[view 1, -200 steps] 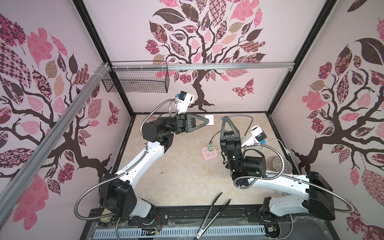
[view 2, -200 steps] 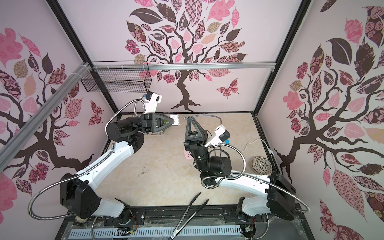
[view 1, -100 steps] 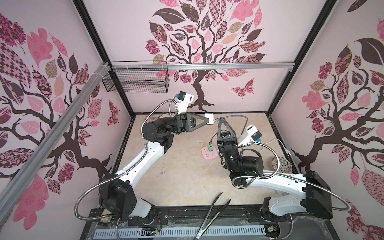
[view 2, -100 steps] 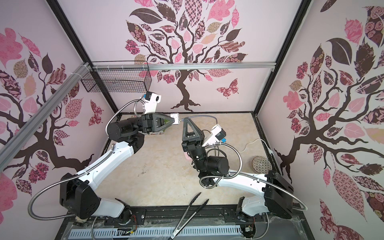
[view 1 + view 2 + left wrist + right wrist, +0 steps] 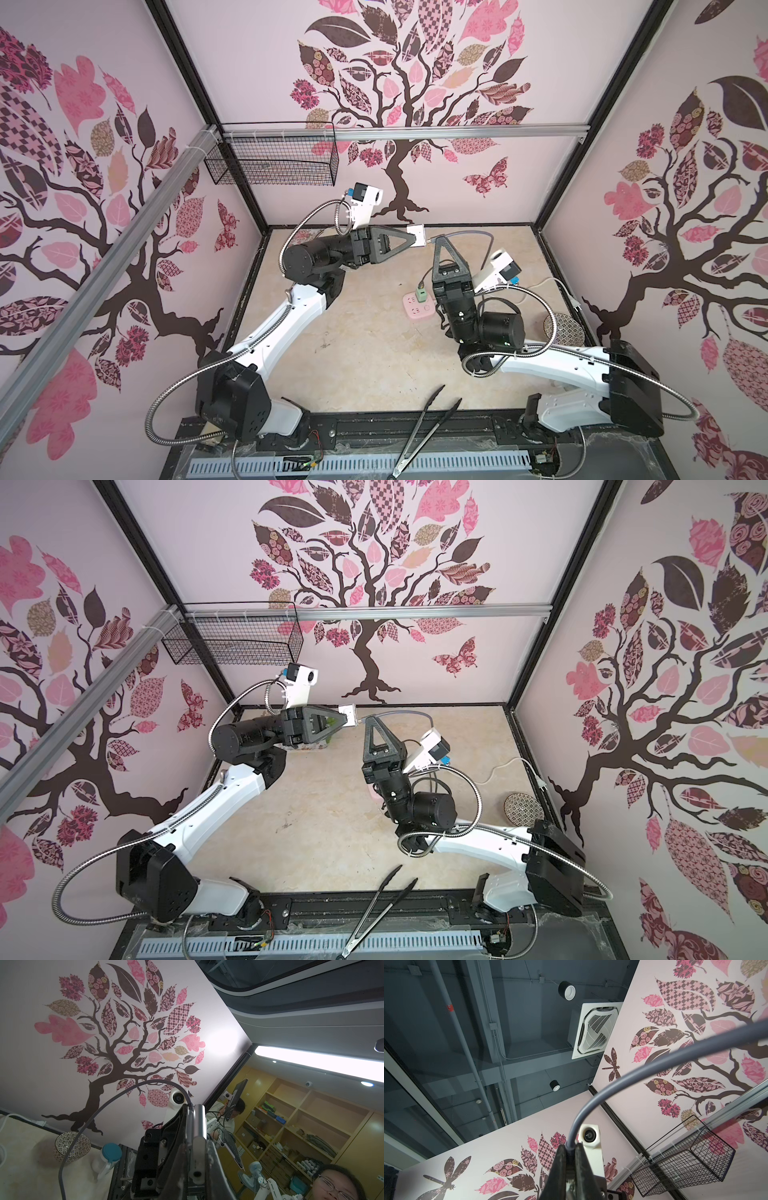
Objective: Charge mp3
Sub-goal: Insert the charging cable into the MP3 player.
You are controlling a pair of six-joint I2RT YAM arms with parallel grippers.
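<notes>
Two robot arms met in mid-air at the upper centre of both top views, above a beige surface (image 5: 365,353) inside a booth papered with pink trees.

The left gripper (image 5: 409,237) was clamped on the mp3 (image 5: 417,235), a small silver square held well above the surface. In the left wrist view the mp3 (image 5: 199,1126) stood edge-on between the dark fingers (image 5: 216,1167).

The right gripper (image 5: 440,242) pointed up toward it, its jaws pinched tight on the free end of a grey cable (image 5: 478,233). The right wrist view showed that cable (image 5: 591,1101) rising straight out of the closed fingertips (image 5: 560,1159) and arcing away.

From there the cable looped right and down to a mint-green charger (image 5: 420,296), lower in the frame. The charger was seated in a pink power strip (image 5: 411,309) lying on the surface just left of the right arm.

Judging the progress:
- **Supply side:** it looked finished, with the charger in the strip and the cable running from it.
- **Both parts:** each was lifted and gripped.
- **Alignment:** the cable's tip sat just beside the mp3's right edge in both top views.
- **The plug:** whether it had entered the port could not be told, because the joint was too small and partly hidden by the fingers.

What likely remained was pushing the plug fully home, if it was not already. After that, both parts would need releasing or setting down.
</notes>
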